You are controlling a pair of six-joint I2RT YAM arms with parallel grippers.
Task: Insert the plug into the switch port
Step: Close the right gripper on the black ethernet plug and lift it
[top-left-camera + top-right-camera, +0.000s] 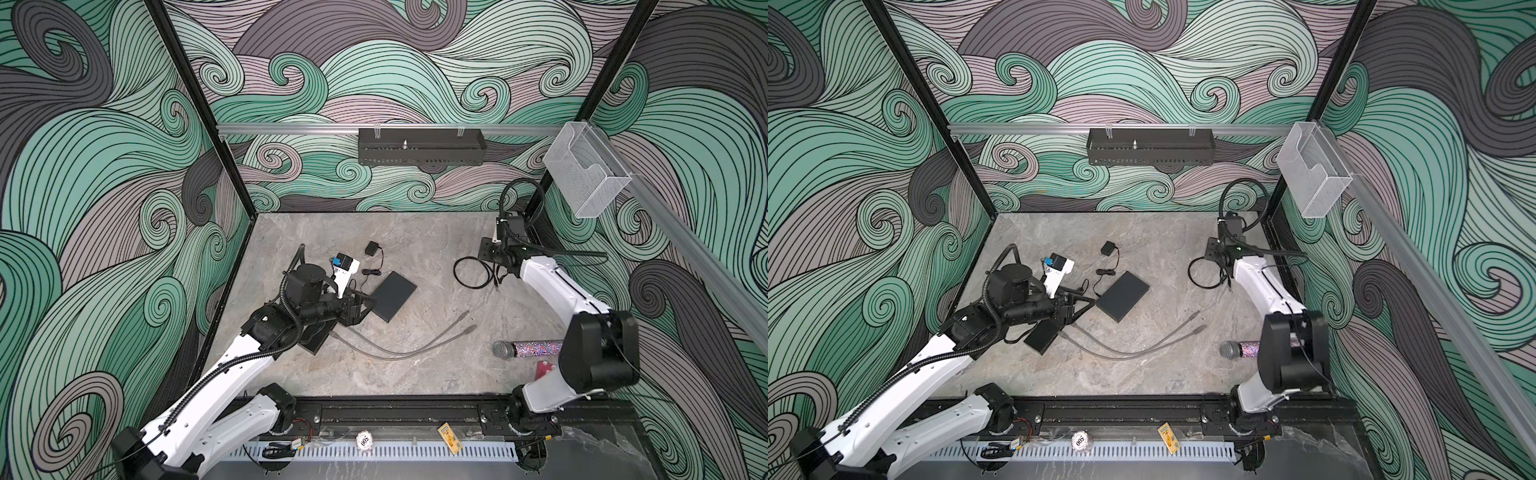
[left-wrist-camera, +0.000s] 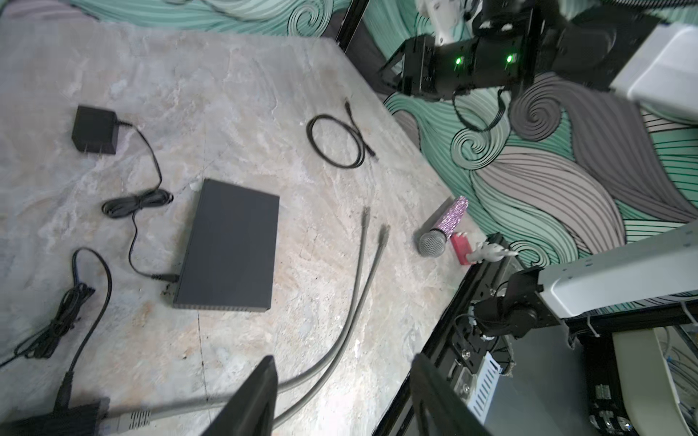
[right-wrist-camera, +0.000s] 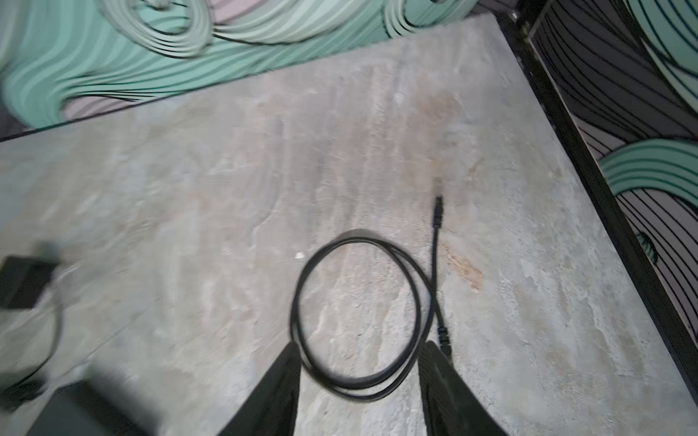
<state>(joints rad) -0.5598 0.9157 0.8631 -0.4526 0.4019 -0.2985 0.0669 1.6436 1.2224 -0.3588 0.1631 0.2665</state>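
Wire-mesh bin; silver stud in black tray

Clutter around the marble table

A glittery microphone lies near the table's right edge, its mesh head pointing left; in the left wrist view a red block sits just beside that head, with a small white figurine touching the block's far side. A black slotted tray hangs from the silver rail on the back wall, with a small bolt standing in it. A wire-mesh bin hangs on the right wall rail. In front of the table, a round token marked 500 and a yellow card rest by the white slotted duct. Swirling green and grey wallpaper covers the walls.
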